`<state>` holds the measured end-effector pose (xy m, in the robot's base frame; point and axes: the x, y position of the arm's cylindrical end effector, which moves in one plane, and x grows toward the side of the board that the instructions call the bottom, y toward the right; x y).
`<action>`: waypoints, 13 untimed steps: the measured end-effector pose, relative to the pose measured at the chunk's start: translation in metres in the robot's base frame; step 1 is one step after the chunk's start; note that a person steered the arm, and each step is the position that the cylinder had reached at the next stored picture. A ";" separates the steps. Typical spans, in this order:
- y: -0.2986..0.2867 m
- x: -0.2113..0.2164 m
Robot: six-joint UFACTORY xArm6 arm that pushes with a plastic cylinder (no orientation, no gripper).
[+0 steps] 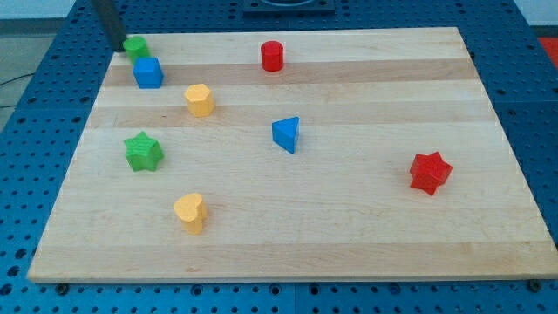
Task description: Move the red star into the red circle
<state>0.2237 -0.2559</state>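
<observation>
The red star [430, 172] lies at the view's right, below the middle of the wooden board [366, 235]. The red circle [273, 56], a short red cylinder, stands near the view's top, a little left of centre. My tip [120, 47] is at the view's top left corner of the board, touching or just left of a green cylinder [135, 46]. The tip is far from both red blocks.
A blue cube [148, 72] sits just below the green cylinder. A yellow hexagon [200, 99], a green star [143, 152], a yellow heart [189, 212] and a blue triangle [286, 134] lie across the left and middle. Blue perforated table surrounds the board.
</observation>
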 end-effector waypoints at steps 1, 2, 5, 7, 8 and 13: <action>0.130 -0.030; 0.191 -0.031; 0.426 0.091; 0.527 0.285; 0.449 0.344; 0.441 0.285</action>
<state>0.5091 0.1855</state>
